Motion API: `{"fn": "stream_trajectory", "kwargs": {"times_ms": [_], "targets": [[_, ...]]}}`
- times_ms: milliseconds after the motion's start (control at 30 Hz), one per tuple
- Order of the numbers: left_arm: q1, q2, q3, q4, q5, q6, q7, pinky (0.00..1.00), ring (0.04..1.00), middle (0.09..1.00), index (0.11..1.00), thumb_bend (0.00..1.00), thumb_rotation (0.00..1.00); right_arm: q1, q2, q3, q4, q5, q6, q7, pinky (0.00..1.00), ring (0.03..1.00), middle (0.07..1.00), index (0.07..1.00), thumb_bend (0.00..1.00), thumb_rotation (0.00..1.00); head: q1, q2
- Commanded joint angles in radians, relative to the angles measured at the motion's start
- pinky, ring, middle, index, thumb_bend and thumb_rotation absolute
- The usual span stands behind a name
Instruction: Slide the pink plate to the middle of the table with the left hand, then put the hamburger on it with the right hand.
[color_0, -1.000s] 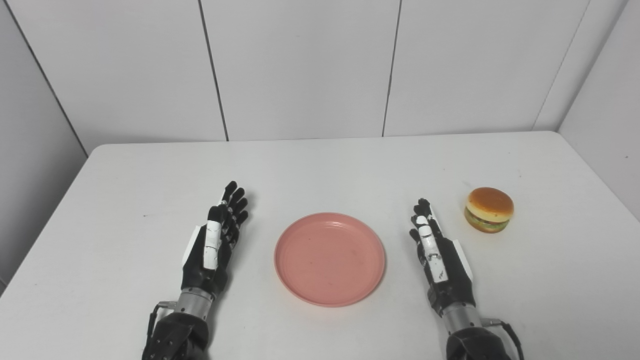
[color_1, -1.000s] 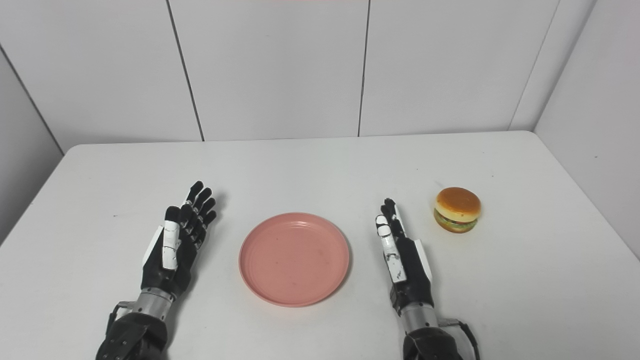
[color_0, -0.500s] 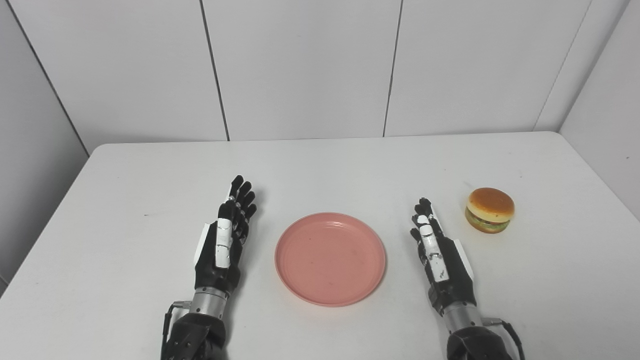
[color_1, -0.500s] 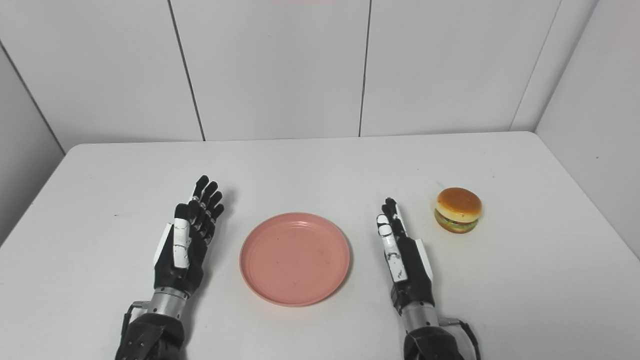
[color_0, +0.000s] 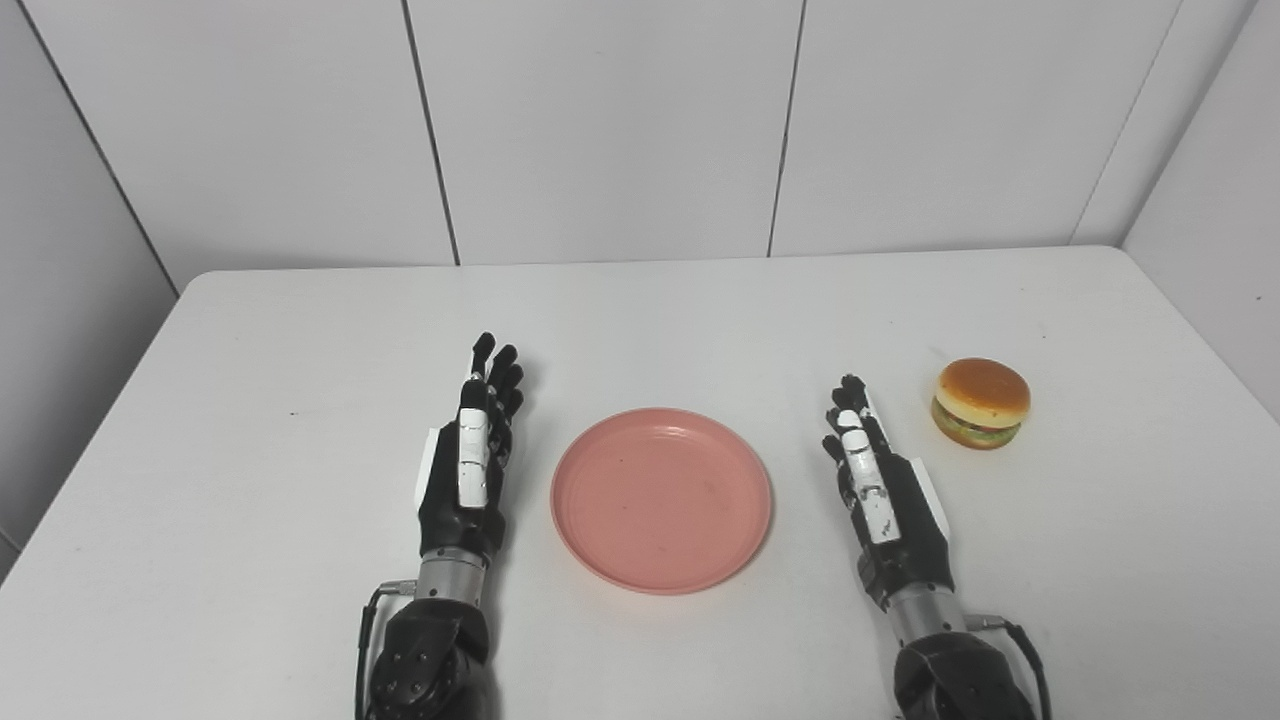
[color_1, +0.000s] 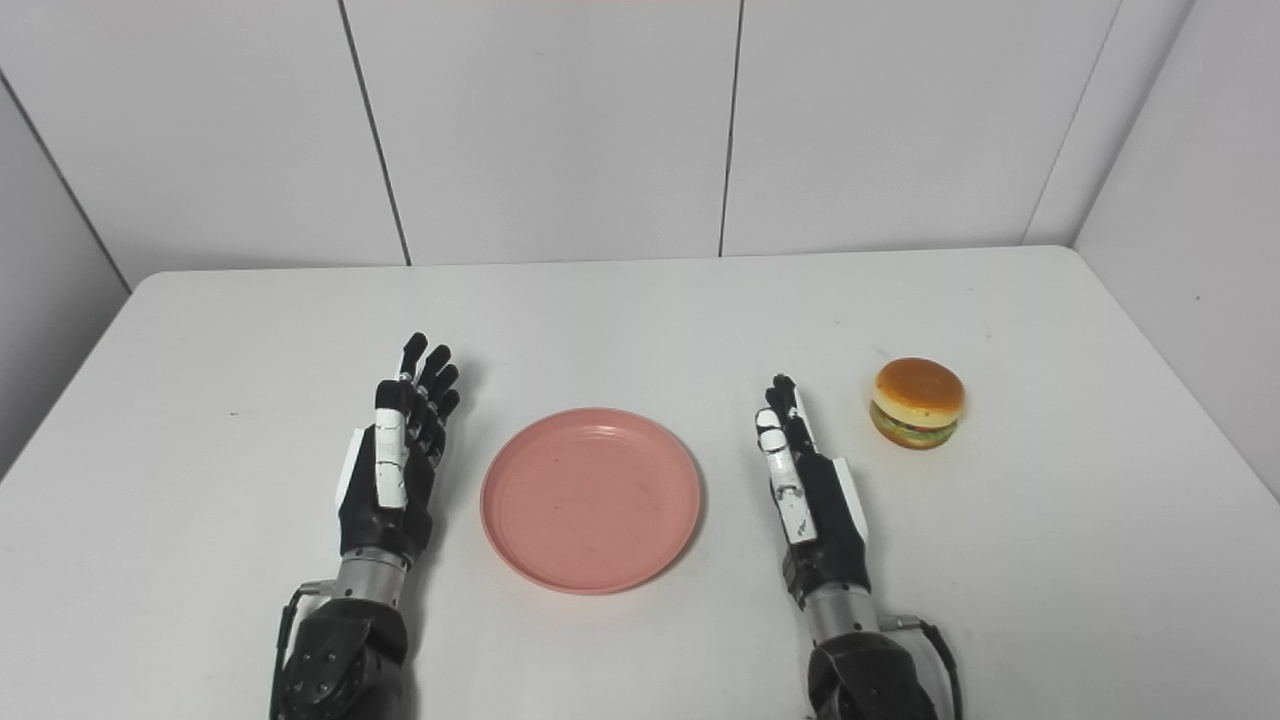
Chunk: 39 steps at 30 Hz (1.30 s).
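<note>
Movement over the last second belonged to the left robot hand (color_0: 463, 480): it had drifted rightward until it stood just beside the pink plate (color_0: 661, 498), fingers straight and holding nothing. The plate lay unmoved near mid-worktop (color_0: 250, 470). The right robot hand (color_0: 885, 500) waited open; the hamburger (color_0: 980, 403) sat just beyond it, so the slide looked imminent
</note>
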Motion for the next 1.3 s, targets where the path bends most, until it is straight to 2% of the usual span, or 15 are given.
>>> {"fn": "stream_trajectory", "kwargs": {"times_ms": [0, 67, 133, 300, 533, 600, 733, 833, 867, 900, 933, 967, 1000, 1100, 1267], "targets": [[0.008, -0.008, -0.006, 0.014, 0.013, 0.019, 0.013, 1.00, 0.973, 0.963, 0.970, 0.81, 1.00, -0.031, 0.000, -0.002, -0.042, 0.010, 0.002, 0.005, 1.00, 1.000, 1.000, 1.000, 0.60, 0.91, 0.000, 0.000], [0.009, -0.009, -0.005, 0.014, 0.018, 0.025, 0.022, 1.00, 0.959, 0.949, 0.958, 0.81, 1.00, -0.029, 0.000, -0.002, -0.045, 0.010, 0.003, 0.004, 1.00, 1.000, 1.000, 1.000, 0.61, 0.91, 0.000, 0.001], [0.012, -0.015, -0.001, 0.012, 0.037, 0.031, 0.047, 0.95, 0.918, 0.910, 0.921, 0.79, 1.00, -0.025, -0.003, 0.002, -0.054, 0.004, 0.000, 0.006, 1.00, 1.000, 1.000, 1.000, 0.59, 0.93, -0.003, 0.002], [0.018, -0.021, -0.004, 0.014, 0.071, 0.032, 0.087, 0.90, 0.872, 0.871, 0.888, 0.76, 1.00, -0.021, -0.011, 0.001, -0.134, -0.003, 0.017, 0.003, 1.00, 0.995, 1.000, 1.000, 0.59, 0.96, -0.012, 0.002], [0.023, -0.017, -0.019, 0.010, 0.107, 0.045, 0.095, 0.83, 0.822, 0.835, 0.839, 0.77, 1.00, -0.031, -0.038, -0.041, -0.280, 0.010, 0.000, -0.008, 1.00, 0.971, 0.983, 0.978, 0.64, 0.89, -0.039, -0.006], [0.026, -0.016, -0.024, 0.002, 0.109, 0.057, 0.090, 0.84, 0.825, 0.839, 0.841, 0.77, 1.00, -0.041, -0.059, -0.053, -0.310, -0.005, 0.002, -0.008, 1.00, 0.975, 0.985, 0.980, 0.64, 0.91, -0.046, -0.009], [0.030, -0.007, -0.028, 0.002, 0.093, 0.056, 0.071, 0.85, 0.845, 0.854, 0.853, 0.76, 1.00, -0.065, -0.094, -0.079, -0.345, -0.004, 0.032, -0.014, 1.00, 0.980, 0.990, 0.982, 0.67, 0.92, -0.099, -0.029], [0.033, 0.002, -0.025, 0.003, 0.083, 0.060, 0.059, 0.85, 0.853, 0.859, 0.856, 0.77, 1.00, -0.081, -0.119, -0.100, -0.342, -0.011, 0.030, -0.019, 1.00, 0.977, 0.981, 0.973, 0.69, 0.91, -0.170, -0.047], [0.033, 0.007, -0.023, 0.003, 0.077, 0.061, 0.054, 0.85, 0.854, 0.859, 0.856, 0.77, 1.00, -0.086, -0.123, -0.106, -0.335, -0.011, 0.022, -0.021, 1.00, 0.976, 0.979, 0.971, 0.69, 0.90, -0.224, -0.062], [0.034, 0.011, -0.021, 0.003, 0.073, 0.062, 0.051, 0.85, 0.857, 0.860, 0.856, 0.78, 1.00, -0.088, -0.125, -0.109, -0.330, -0.011, 0.016, -0.023, 1.00, 0.977, 0.978, 0.969, 0.70, 0.89, -0.224, -0.062], [0.033, 0.022, -0.019, 0.011, 0.063, 0.054, 0.040, 0.85, 0.858, 0.860, 0.856, 0.79, 1.00, -0.093, -0.126, -0.109, -0.321, -0.023, 0.008, -0.028, 1.00, 0.977, 0.978, 0.969, 0.70, 0.88, -0.304, -0.084], [0.033, 0.030, -0.017, 0.017, 0.055, 0.048, 0.032, 0.86, 0.864, 0.864, 0.862, 0.79, 1.00, -0.096, -0.126, -0.109, -0.315, -0.032, 0.002, -0.032, 0.99, 0.976, 0.974, 0.968, 0.70, 0.89, -0.304, -0.084], [0.031, 0.039, -0.013, 0.025, 0.047, 0.042, 0.025, 0.87, 0.867, 0.867, 0.865, 0.80, 1.00, -0.100, -0.123, -0.105, -0.308, -0.042, -0.002, -0.036, 0.99, 0.975, 0.972, 0.967, 0.69, 0.89, -0.352, -0.098], [0.024, 0.054, 0.001, 0.054, 0.026, 0.024, 0.014, 0.87, 0.865, 0.860, 0.860, 0.81, 1.00, -0.107, -0.114, -0.095, -0.295, -0.077, -0.009, -0.052, 0.99, 0.971, 0.965, 0.963, 0.67, 0.88, -0.381, -0.110], [-0.008, 0.079, 0.021, 0.163, -0.004, -0.071, -0.010, 0.85, 0.842, 0.837, 0.830, 0.78, 1.00, -0.118, -0.112, -0.108, -0.277, -0.114, -0.009, -0.078, 0.99, 0.975, 0.961, 0.959, 0.68, 0.84, -0.406, -0.123]]}}
